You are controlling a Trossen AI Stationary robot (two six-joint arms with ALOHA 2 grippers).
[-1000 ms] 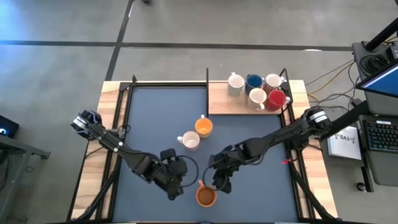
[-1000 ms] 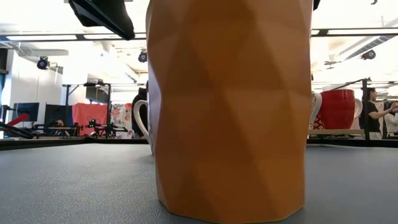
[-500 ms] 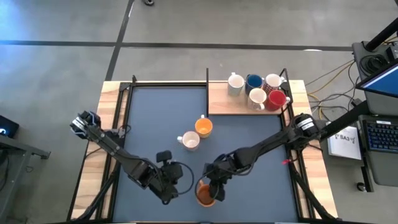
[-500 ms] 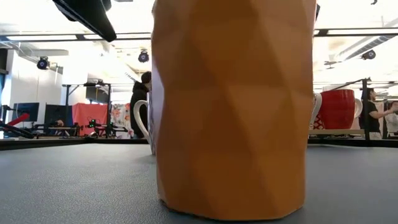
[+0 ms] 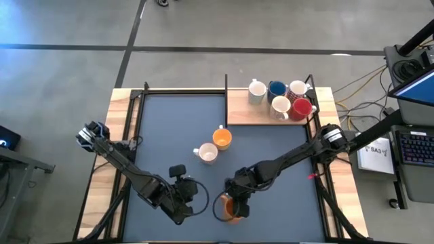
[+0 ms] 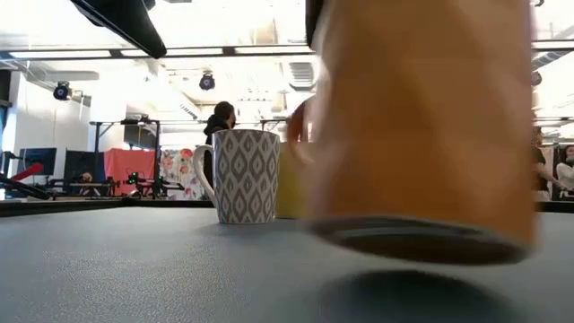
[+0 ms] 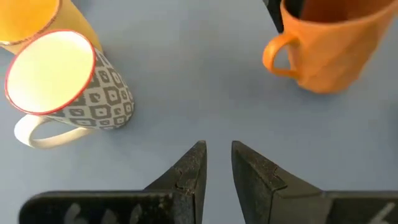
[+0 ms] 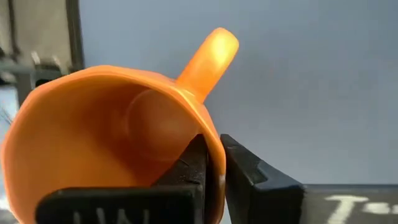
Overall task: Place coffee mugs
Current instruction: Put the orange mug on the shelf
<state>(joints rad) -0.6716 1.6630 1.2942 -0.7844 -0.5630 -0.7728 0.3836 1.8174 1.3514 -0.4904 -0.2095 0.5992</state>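
My right gripper [image 5: 234, 200] is shut on the orange-brown coffee mug [image 5: 227, 209] near the table's front edge; the low view shows this mug [image 6: 421, 126] raised and tilted. A white patterned mug [image 5: 207, 154] and a yellow-orange mug [image 5: 222, 139] stand upright on the blue mat at mid-table. Several more mugs, white, blue and red, stand on the wooden board [image 5: 237, 115] at the far right. My left gripper [image 7: 219, 146] hovers left of the held mug with a narrow gap between its fingers and nothing in it. My right gripper pinches the orange-brown mug's rim [image 8: 208, 134] close to the handle [image 8: 208, 56], one finger inside the mug and one outside. The fingers come from above, slanting down from the table's right. The mug hangs tilted, its base [image 6: 421, 242] clear of the mat.
The patterned mug [image 6: 247, 175] stands just beyond the held mug. A dark rail frames the mat, with wooden strips along the left and right sides [image 5: 121, 135]. Bare mat lies to the right of the held mug [image 5: 285, 196]. A person moves in the room behind [image 6: 220, 121].
My right gripper has come down over the orange-brown mug toward the near edge, shut on its rim and lifted it clear; the mug, which stood upright on the mat, is now tipped. My left gripper has drawn back a little toward the table's left.
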